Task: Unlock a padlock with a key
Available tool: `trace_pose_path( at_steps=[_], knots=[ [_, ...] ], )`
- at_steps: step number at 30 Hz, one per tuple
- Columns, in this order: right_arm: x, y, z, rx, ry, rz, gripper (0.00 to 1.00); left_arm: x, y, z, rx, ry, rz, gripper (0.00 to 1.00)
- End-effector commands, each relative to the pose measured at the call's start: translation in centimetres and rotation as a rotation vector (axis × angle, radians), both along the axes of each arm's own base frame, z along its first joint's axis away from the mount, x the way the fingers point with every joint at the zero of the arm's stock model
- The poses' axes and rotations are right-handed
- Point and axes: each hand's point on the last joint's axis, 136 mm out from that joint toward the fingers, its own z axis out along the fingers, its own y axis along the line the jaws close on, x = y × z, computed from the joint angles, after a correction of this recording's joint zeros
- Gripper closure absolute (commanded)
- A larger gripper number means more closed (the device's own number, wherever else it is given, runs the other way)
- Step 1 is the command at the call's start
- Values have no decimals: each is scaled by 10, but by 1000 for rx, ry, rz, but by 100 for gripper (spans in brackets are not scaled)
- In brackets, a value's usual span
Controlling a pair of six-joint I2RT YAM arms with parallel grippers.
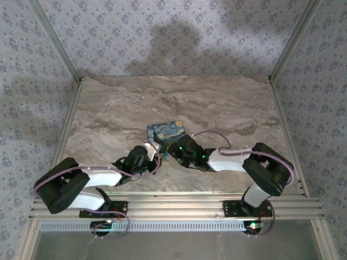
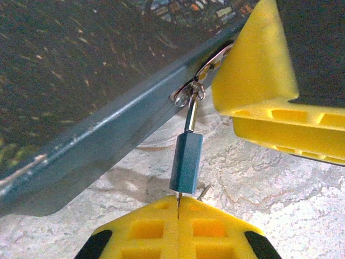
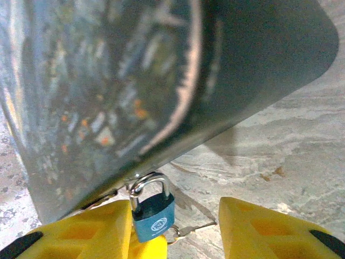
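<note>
A small blue padlock (image 3: 153, 214) hangs by its silver shackle (image 3: 150, 184) from the hasp (image 2: 190, 96) of a dark blue box (image 1: 165, 130) near the table's front middle. In the left wrist view the padlock (image 2: 186, 163) shows edge-on. My left gripper (image 2: 178, 204) is shut on the key (image 2: 178, 200), whose thin blade runs up into the lock's underside. A second key (image 3: 200, 229) dangles on a ring beside it. My right gripper (image 3: 175, 208) is open; its left finger (image 3: 89, 234) sits against the padlock and its right finger (image 3: 269, 232) stands well apart.
The box (image 3: 135, 70) stands just behind both grippers and hides most of the scene from both wrist cameras. Both arms meet at its near edge (image 1: 162, 151). Marble tabletop (image 1: 227, 103) stretches behind and to both sides, bounded by metal rails and patterned walls.
</note>
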Motion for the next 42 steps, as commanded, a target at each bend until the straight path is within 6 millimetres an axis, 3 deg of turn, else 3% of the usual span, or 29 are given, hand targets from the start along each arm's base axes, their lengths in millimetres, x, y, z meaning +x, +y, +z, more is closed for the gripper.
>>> trace_pose_path(
  at_steps=[1, 12, 19, 26, 34, 42],
  knots=[
    [2, -5, 10, -8, -30, -17, 52, 3, 7, 2, 16, -21, 27, 100],
    [-3, -14, 28, -37, -85, -8, 50, 5, 5, 19, 24, -59, 2, 100],
    [-10, -20, 31, -64, -82, 24, 49, 2, 4, 18, 38, -55, -20, 100],
    [-15, -37, 32, -79, -72, 35, 49, 0, 4, 41, 29, -81, -42, 100],
    [-16, -49, 42, -111, -90, 54, 49, -2, 9, 22, 115, -56, -61, 100],
    [-10, -48, 40, -103, -86, 83, 51, -5, 6, 28, 150, -77, -117, 100]
  ],
)
